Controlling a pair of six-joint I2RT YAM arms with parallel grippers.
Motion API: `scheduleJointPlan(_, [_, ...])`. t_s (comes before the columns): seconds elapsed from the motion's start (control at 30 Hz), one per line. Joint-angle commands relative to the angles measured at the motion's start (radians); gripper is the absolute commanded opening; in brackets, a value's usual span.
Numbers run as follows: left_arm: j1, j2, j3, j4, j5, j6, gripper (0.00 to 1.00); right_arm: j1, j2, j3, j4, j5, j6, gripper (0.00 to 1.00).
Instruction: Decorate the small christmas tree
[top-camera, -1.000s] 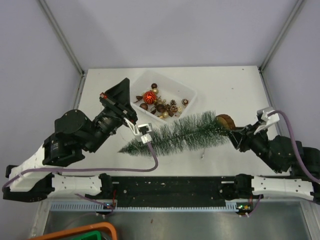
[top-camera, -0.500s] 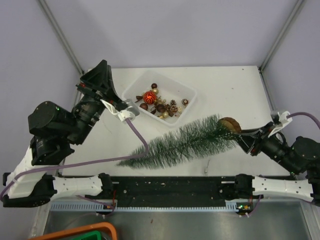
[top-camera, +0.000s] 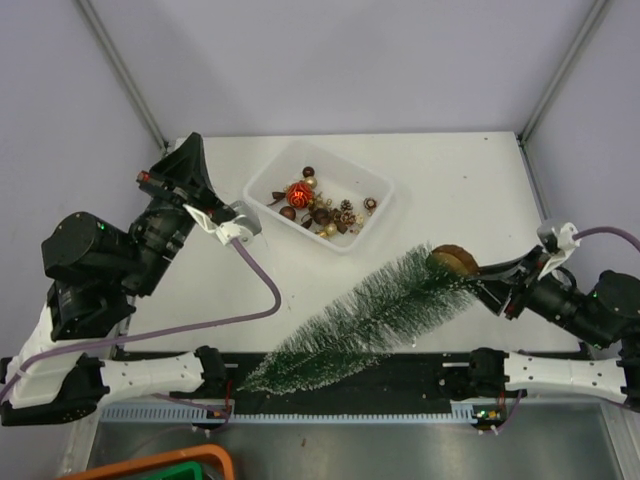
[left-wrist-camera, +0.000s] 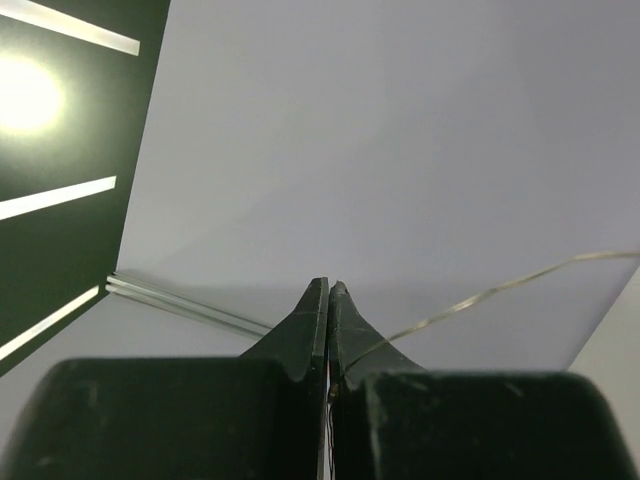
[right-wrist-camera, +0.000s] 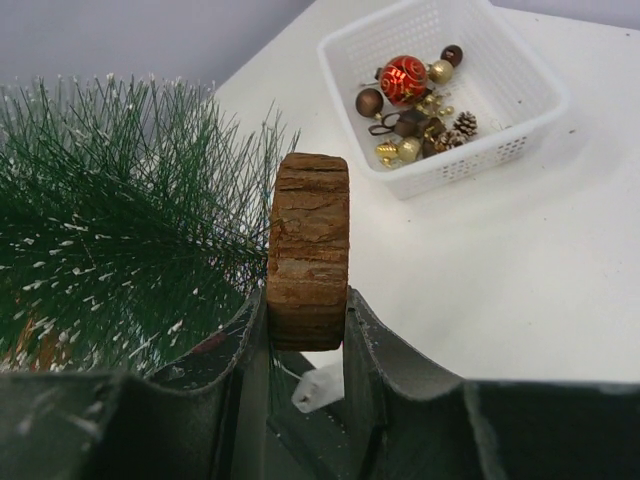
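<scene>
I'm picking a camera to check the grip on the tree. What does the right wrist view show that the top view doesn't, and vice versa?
Only the right wrist view: the right gripper clamping the wooden base by its flat faces, bark rim facing the camera. Only the top view: the whole tree lying diagonally, its tip over the black bar by the arm bases, and the left arm left of the tray. Both: the tree's bristles, the white tray and its ornaments.
</scene>
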Motion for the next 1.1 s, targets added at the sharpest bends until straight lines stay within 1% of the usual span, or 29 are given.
scheduleJointPlan(0.0, [0.007,-0.032,-0.061,0.020,0.001,-0.062,0.00,0.006,-0.058,0.052,0.160,-0.077,0.010,0.00])
scheduleJointPlan(0.17, [0.031,-0.021,-0.096,0.003,0.030,-0.148,0.00,0.052,-0.109,0.064,0.278,-0.130,0.016,0.00])
scheduleJointPlan(0.27, [0.077,-0.005,-0.111,-0.007,0.069,-0.199,0.00,0.089,-0.121,0.078,0.341,-0.153,0.018,0.00])
scheduleJointPlan(0.33, [0.105,0.005,-0.124,-0.021,0.105,-0.242,0.00,0.112,-0.138,0.075,0.411,-0.158,0.021,0.00])
scheduleJointPlan(0.43, [0.139,0.009,-0.159,-0.053,0.145,-0.271,0.00,0.121,-0.173,0.055,0.553,-0.103,0.029,0.00])
scheduleJointPlan(0.5, [0.143,-0.003,-0.190,-0.072,0.164,-0.262,0.00,0.123,-0.189,0.037,0.647,-0.063,0.021,0.00])
scheduleJointPlan(0.57, [0.143,-0.020,-0.235,-0.096,0.185,-0.230,0.00,0.123,-0.176,0.035,0.704,0.004,0.016,0.00])
scheduleJointPlan(0.67, [0.143,-0.046,-0.271,-0.124,0.224,-0.190,0.00,0.121,-0.114,0.037,0.788,0.136,-0.013,0.00])
scheduleJointPlan(0.77, [0.139,-0.057,-0.277,-0.164,0.244,-0.141,0.00,0.123,-0.010,0.034,0.917,0.280,-0.083,0.00])
scheduleJointPlan(0.8, [0.136,-0.058,-0.274,-0.181,0.248,-0.122,0.00,0.123,0.026,0.037,0.956,0.326,-0.129,0.00])
scheduleJointPlan(0.87, [0.125,-0.066,-0.277,-0.208,0.251,-0.070,0.00,0.123,0.107,0.048,1.023,0.467,-0.197,0.00])
scheduleJointPlan(0.97, [0.108,-0.078,-0.283,-0.221,0.257,-0.038,0.00,0.123,0.195,0.029,1.205,0.629,-0.363,0.00])
scheduleJointPlan(1.0, [0.099,-0.080,-0.279,-0.230,0.254,-0.038,0.00,0.123,0.219,0.000,1.335,0.676,-0.485,0.00])
scheduleJointPlan(1.07, [0.079,-0.087,-0.273,-0.267,0.248,-0.044,0.00,0.123,0.262,-0.027,1.530,0.741,-0.653,0.00])
